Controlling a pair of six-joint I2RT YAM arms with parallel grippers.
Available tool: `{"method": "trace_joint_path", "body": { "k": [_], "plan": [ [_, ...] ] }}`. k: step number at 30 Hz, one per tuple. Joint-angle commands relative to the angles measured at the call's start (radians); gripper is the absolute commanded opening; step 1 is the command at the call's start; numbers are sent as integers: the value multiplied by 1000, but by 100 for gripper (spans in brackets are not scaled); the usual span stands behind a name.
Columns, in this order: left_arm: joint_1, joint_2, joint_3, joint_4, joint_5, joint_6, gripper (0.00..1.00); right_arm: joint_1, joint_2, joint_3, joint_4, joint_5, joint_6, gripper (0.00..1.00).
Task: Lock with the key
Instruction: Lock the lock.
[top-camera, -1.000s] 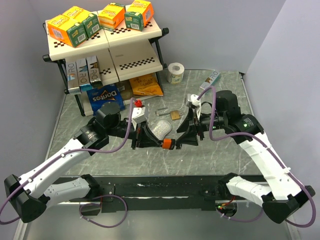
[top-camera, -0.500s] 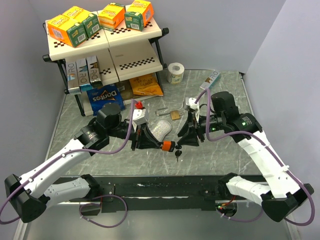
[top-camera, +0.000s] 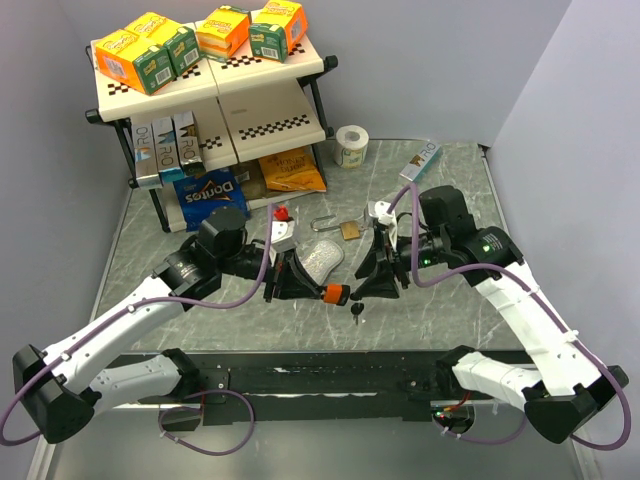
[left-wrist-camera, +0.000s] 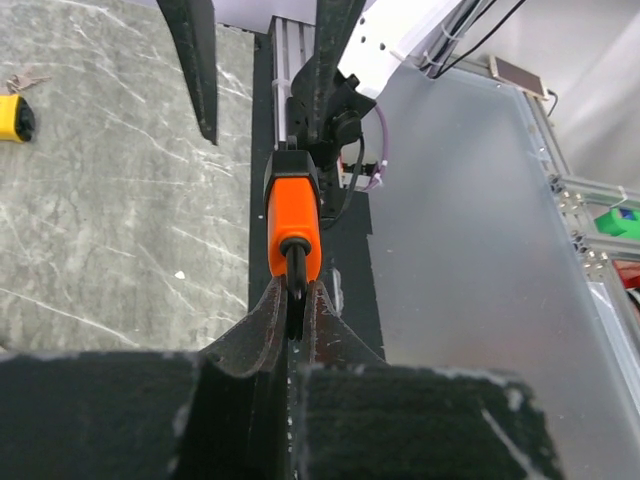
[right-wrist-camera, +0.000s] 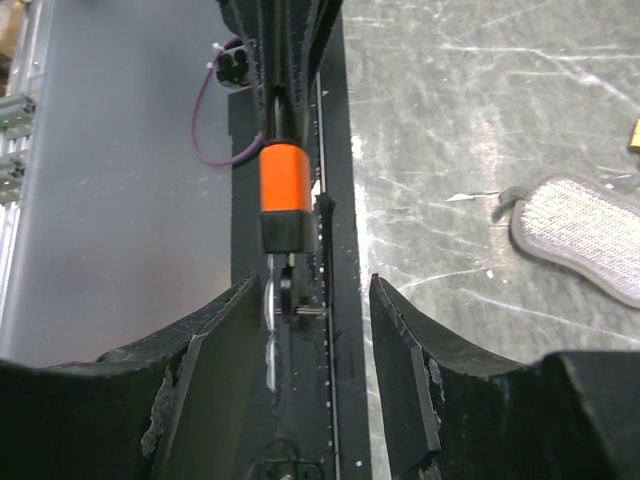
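An orange padlock (top-camera: 333, 292) with a black end hangs in the air over the table's near edge. My left gripper (top-camera: 305, 288) is shut on its black shackle. In the left wrist view the padlock (left-wrist-camera: 295, 215) sticks straight out from the closed fingertips (left-wrist-camera: 270, 320). A small key (top-camera: 356, 311) dangles below the lock's black end. My right gripper (top-camera: 366, 284) faces the lock from the right and is open. In the right wrist view the key (right-wrist-camera: 288, 292) hangs between its spread fingers (right-wrist-camera: 235, 330), touching neither, with the padlock (right-wrist-camera: 284, 195) just beyond.
A brass padlock (top-camera: 349, 229) with an open shackle and a silvery mesh pouch (top-camera: 322, 257) lie behind the grippers. A two-tier rack (top-camera: 265, 85) with boxes stands at the back left, with snack bags under it and a tape roll (top-camera: 351, 146) beside it. The black base rail (top-camera: 330, 375) runs below.
The right gripper has backed slightly off the orange padlock and no longer touches it. The key now hangs free under the lock. The left gripper still holds the lock, shifted a little.
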Motion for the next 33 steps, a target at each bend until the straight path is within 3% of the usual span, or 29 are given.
{"method": "trace_joint_path", "body": {
  "k": [1, 7, 13, 15, 16, 21, 22, 28, 33],
  "plan": [
    [0, -6, 5, 42, 12, 42, 1, 7, -8, 50, -30, -35, -12, 55],
    [0, 1, 11, 71, 12, 16, 1, 24, 1, 35, -25, -10, -12, 54],
    [0, 0, 10, 85, 3, -7, 1, 50, 3, 9, -32, 30, -38, 46],
    [2, -2, 4, 94, 0, -15, 1, 50, 1, 9, -33, 44, -45, 37],
    [6, 0, 2, 97, 1, -22, 1, 52, 1, 10, -38, 49, -50, 28],
    [38, -3, -9, 125, 7, -56, 1, 52, 3, 9, -90, 90, -100, 8],
    [43, -3, -9, 125, 10, -56, 1, 52, 3, 9, -96, 101, -119, 0],
    [78, -2, -9, 94, 29, -22, 1, 41, 3, 22, -151, 184, -191, 0],
    [126, -12, -24, 15, 53, 83, 1, -121, 21, 4, -249, 176, -318, 0]
  ]
}}
